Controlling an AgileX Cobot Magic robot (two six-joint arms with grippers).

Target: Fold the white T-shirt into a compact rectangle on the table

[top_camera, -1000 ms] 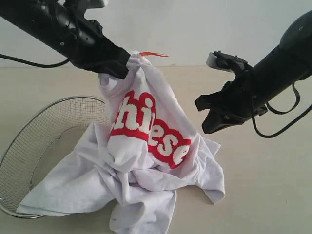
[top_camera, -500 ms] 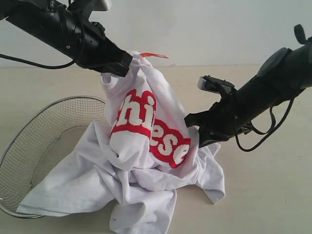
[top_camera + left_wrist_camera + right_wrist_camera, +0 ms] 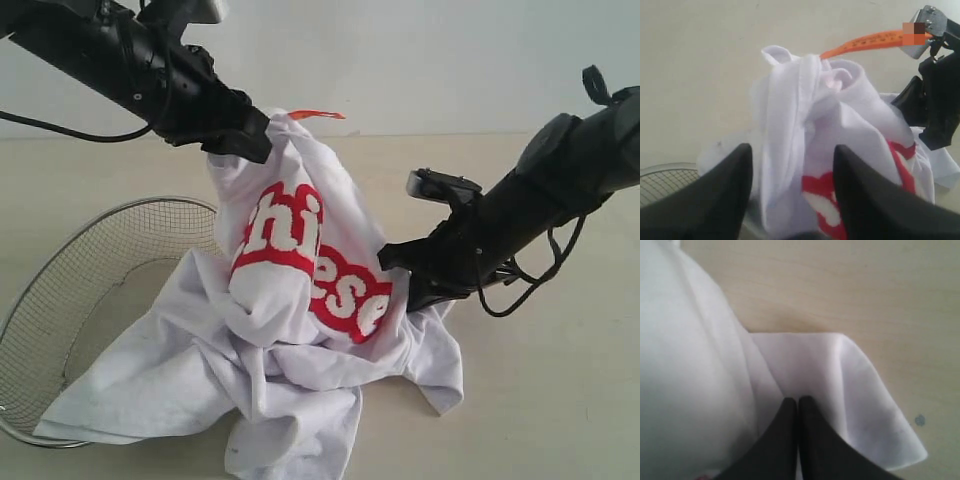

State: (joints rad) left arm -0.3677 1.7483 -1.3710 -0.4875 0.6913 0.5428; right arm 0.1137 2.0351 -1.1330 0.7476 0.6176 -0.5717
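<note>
At nine o'clock of my closed right pincer (image 3: 390,262), the white T-shirt (image 3: 275,300) hangs upright from my left pincer (image 3: 250,140), which is letting go of its collar.

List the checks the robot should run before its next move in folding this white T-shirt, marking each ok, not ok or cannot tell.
1. Left hand grips the white T-shirt: not ok. Cloth is bunched between its opening fingers and the collar end is lifted.
2. Right hand has cloth pinched: cannot tell. Its fingertips are together at a shirt edge.
3. Shirt clear of the wire-mesh basket: not ok. One corner lies across the basket.
4. Shirt spread flat: not ok. It is a crumpled heap.
5. Bare table for laying it out: ok. There is room beside the right arm.
</note>
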